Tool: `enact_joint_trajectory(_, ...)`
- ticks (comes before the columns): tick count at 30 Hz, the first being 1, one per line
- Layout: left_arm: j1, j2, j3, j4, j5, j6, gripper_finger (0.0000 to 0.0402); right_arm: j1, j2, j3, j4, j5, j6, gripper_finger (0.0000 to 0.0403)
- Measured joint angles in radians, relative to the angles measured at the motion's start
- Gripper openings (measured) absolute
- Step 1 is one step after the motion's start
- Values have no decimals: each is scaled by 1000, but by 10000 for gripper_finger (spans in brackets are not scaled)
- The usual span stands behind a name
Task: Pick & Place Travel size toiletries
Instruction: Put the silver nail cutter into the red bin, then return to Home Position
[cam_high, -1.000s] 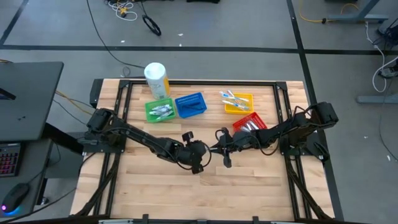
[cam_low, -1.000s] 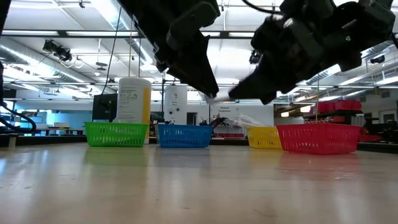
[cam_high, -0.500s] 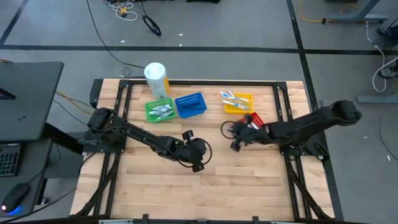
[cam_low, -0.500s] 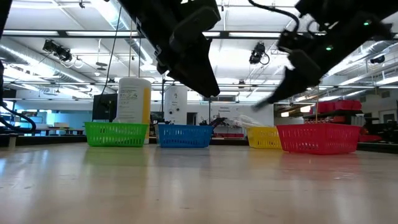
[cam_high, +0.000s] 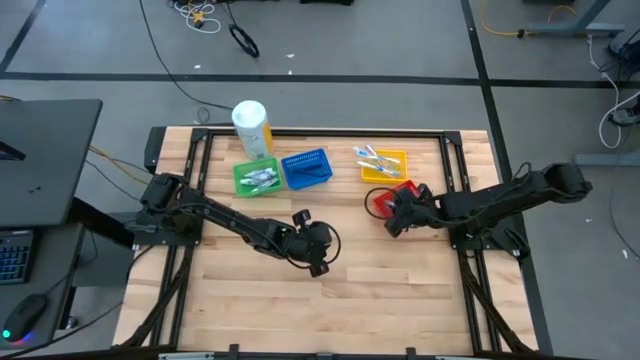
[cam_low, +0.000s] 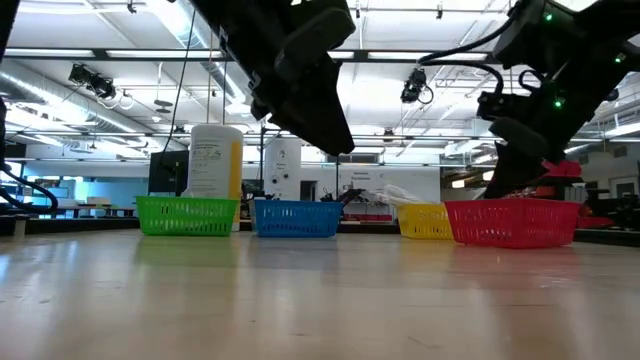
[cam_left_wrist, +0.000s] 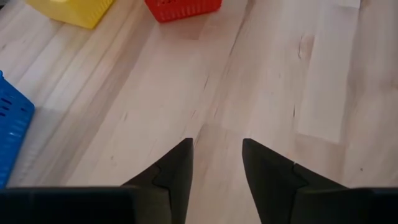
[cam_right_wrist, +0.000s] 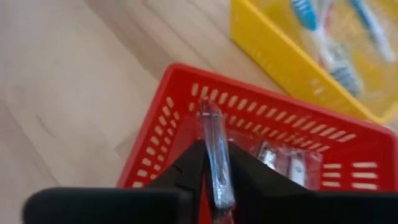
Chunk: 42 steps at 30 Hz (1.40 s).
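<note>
My worktop (cam_high: 330, 310) is pale wooden planks inside a dark frame. Four mesh baskets stand on it in a loose row: a green basket (cam_high: 256, 177) and a blue basket (cam_high: 306, 168) beyond my left pincer (cam_high: 318, 257), then a yellow basket (cam_high: 383, 164) and a red basket (cam_high: 395, 196) beside my right pincer (cam_high: 392, 219). A white-and-yellow bottle (cam_high: 251, 128) stands just behind the green basket. Bare wood lies under my left pincer.

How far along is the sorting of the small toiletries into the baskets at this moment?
Done: toiletries already lie in the green basket, the yellow basket and the red basket; nothing shows loose on the table.

In hand: the right pincer grips a clear packet over the red basket.

Left: dropping that packet in. The left pincer waits open over bare wood.
</note>
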Motion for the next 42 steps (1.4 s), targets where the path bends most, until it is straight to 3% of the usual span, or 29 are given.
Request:
enact_joint_trajectory(8, 0, 0, 0, -8, 1, -19, 144, -13, 8, -1, 35, 12, -31, 136)
enact_joint_trajectory(11, 0, 0, 0, -29, 4, 10, 144, -12, 8, 28, 34, 9, -62, 148)
enact_joint_trajectory(14, -1, -37, -2, -110, -47, -78, 144, 5, 8, 78, 32, 9, -91, 150)
enact_joint_trajectory(18, -1, -163, 0, -294, -143, -147, 144, 54, 7, 165, 40, 8, -187, 150)
enact_joint_trajectory(24, -39, -418, -27, -532, -380, -163, 144, 179, 7, 244, 71, -24, -345, 128)
enact_joint_trajectory(27, -55, -563, -101, -567, -413, -146, 144, 234, 3, 277, 79, -110, -429, 116)
enact_joint_trajectory(31, -63, -802, -266, -562, -388, -157, 144, 293, -45, 306, 97, -122, -550, 106)
enact_joint_trajectory(35, -73, -1052, -500, -401, -313, -116, 144, 311, -150, 252, 143, -160, -673, 103)
enact_joint_trajectory(39, -73, -1277, -765, 47, -79, 174, 144, 294, -280, 104, 329, -301, -782, 103)
enact_joint_trajectory(42, -62, -1408, -949, 347, 96, 390, 144, 272, -406, -19, 443, -291, -815, 103)
